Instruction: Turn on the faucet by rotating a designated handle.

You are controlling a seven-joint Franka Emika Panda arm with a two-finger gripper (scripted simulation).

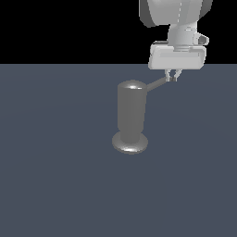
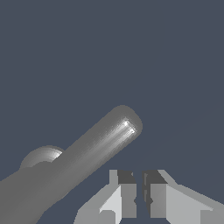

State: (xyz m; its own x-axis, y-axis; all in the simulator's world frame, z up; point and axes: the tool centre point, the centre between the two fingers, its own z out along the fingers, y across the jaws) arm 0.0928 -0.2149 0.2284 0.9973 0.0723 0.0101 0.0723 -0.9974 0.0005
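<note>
The faucet (image 1: 132,113) is a grey glossy upright cylinder with a domed top on a flared base disc (image 1: 130,144). The handle (image 1: 156,84) is a slim grey rod that sticks out from its upper part toward the exterior view's right and slightly up. My gripper (image 1: 172,77) hangs just above and at the rod's rounded tip. In the wrist view the handle (image 2: 100,142) runs beside my gripper (image 2: 139,192), not between the fingers (image 2: 122,192). The fingers stand nearly together with a thin gap and hold nothing. The faucet's base disc shows behind the rod.
The faucet stands on a flat dark blue-grey floor (image 1: 55,185). The white arm body (image 1: 176,28) reaches down from the upper part of the exterior view's right.
</note>
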